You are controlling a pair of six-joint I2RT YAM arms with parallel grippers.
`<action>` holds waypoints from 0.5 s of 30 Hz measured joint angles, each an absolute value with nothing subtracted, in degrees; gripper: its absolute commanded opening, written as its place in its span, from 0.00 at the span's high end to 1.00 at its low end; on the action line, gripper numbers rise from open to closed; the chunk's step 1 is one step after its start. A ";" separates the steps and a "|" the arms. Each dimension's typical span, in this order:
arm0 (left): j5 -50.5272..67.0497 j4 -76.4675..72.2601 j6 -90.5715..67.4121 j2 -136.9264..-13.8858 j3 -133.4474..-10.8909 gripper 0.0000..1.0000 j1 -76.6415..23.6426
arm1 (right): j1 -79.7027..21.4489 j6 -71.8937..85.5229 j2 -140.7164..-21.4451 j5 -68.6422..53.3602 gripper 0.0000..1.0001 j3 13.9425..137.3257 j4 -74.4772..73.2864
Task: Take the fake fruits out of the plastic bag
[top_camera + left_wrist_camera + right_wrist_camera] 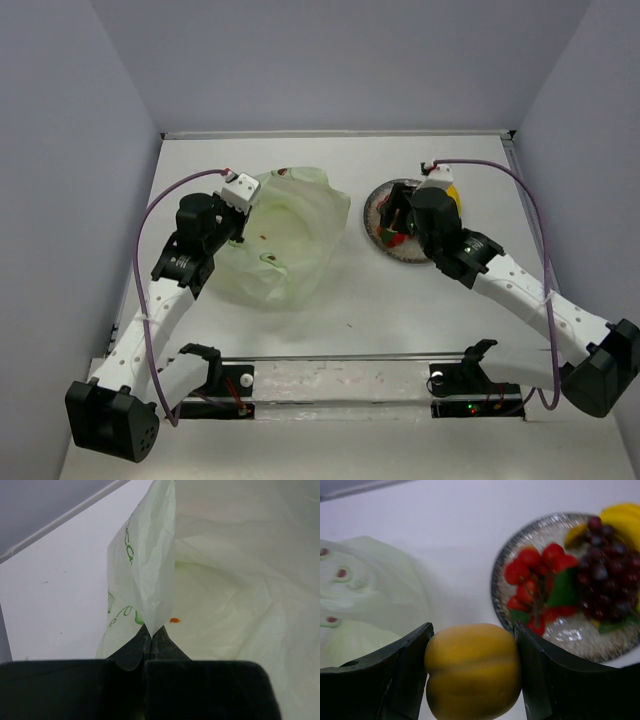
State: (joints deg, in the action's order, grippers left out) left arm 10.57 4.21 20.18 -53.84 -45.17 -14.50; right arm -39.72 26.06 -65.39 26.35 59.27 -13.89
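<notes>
Right tool (472, 630) is clamped on the yellow-orange round fruit (472, 672), one finger pressed on each side, with the fruit held off the desk (400, 310). In the right wrist view it is seen beside the near-left rim of the grey speckled plate (506, 555), not clearly over it. The red berry cluster (535, 580), grape bunch (607, 580) and banana (622, 520) are already laid on the plate.

Left tool (151, 639) is closed together on a fold of the plastic bag (150, 570), and the thin film is pinched upright. The bag is spread on the desk close to the plate. A small orange fleck is seen inside; what it is cannot be told, and no fruit is seen in the part shown.

Risks, as judged:
- The fruit is round and glossy, so it could slip out of a two-point grip.
- If released short of the rim, it could roll across the desk.
- If dropped on the crowded plate, it could bounce off or knock the berries out.
- The thin film could be torn or slip if pulled.
</notes>
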 measured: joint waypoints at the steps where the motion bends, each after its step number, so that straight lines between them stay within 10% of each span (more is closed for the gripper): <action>1: 10.68 4.08 20.21 -53.82 -45.17 1.00 -14.50 | -39.20 28.64 -65.17 27.83 0.99 57.17 -15.66; 15: 11.44 3.86 20.45 -52.77 -45.17 1.00 -14.50 | -31.73 45.47 -77.60 35.03 0.99 48.86 -21.39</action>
